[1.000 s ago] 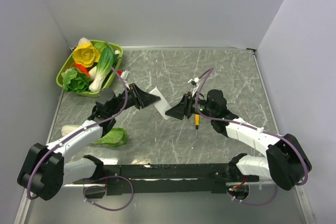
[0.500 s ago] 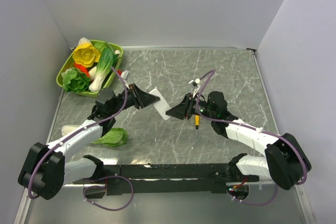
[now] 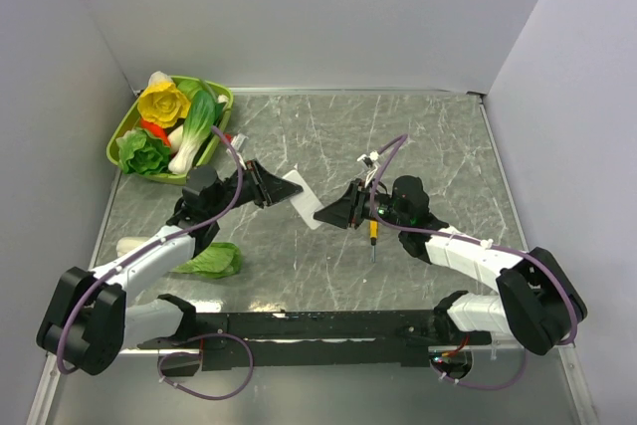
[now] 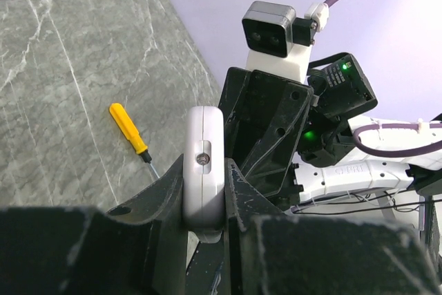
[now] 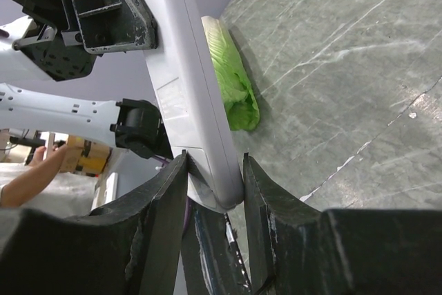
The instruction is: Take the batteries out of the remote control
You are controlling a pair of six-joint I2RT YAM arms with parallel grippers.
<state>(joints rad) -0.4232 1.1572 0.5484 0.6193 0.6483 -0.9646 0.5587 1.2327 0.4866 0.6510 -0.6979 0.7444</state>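
Note:
The remote control [image 3: 302,198] is a slim white bar held in the air between both grippers, above the table's middle. My left gripper [image 3: 271,186] is shut on its one end; in the left wrist view the remote [image 4: 204,136] stands edge-on between my jaws [image 4: 205,170], showing a small screw. My right gripper [image 3: 326,214] is shut on the other end; in the right wrist view the remote [image 5: 183,67] runs up from my jaws [image 5: 214,164] to the left gripper's fingers [image 5: 110,12]. No batteries show; they are hidden.
A yellow-handled screwdriver [image 3: 373,231] lies on the marble table under the right wrist, and also shows in the left wrist view [image 4: 129,128]. A green leafy vegetable [image 3: 214,261] lies near the left arm. A green basket [image 3: 116,136] of toy vegetables stands back left.
The right arm's wrist has shifted slightly. The remote stays held between both grippers in about the same place.

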